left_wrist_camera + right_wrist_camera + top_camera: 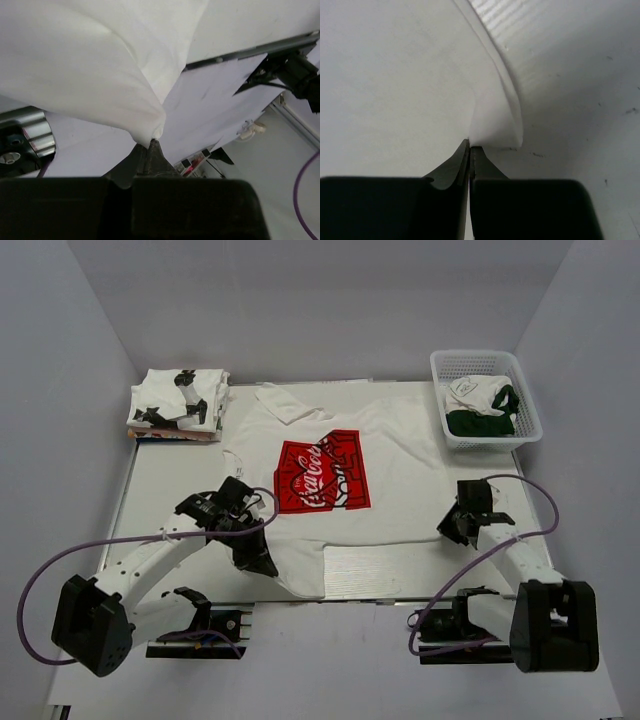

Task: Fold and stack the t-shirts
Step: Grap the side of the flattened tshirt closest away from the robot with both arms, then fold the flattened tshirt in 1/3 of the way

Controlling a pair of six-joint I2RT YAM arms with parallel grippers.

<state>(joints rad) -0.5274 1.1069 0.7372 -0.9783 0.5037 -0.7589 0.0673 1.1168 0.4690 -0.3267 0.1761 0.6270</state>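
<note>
A white t-shirt with a red logo [322, 475] lies spread flat in the middle of the table, collar towards the left. My left gripper [266, 566] is shut on its near sleeve; in the left wrist view the pinched white cloth [125, 85] hangs from the closed jaws [152, 143], lifted a little off the table. My right gripper [448, 530] is shut on the near right hem corner; in the right wrist view the cloth fold [495, 125] sits between the closed jaws [471, 145], low on the table. A stack of folded t-shirts [180, 403] lies at the back left.
A white mesh basket [527, 400] at the back right holds more crumpled shirts [478, 405], white and dark green. White walls close in the table on three sides. The table's near edge [400, 592] runs just in front of the shirt.
</note>
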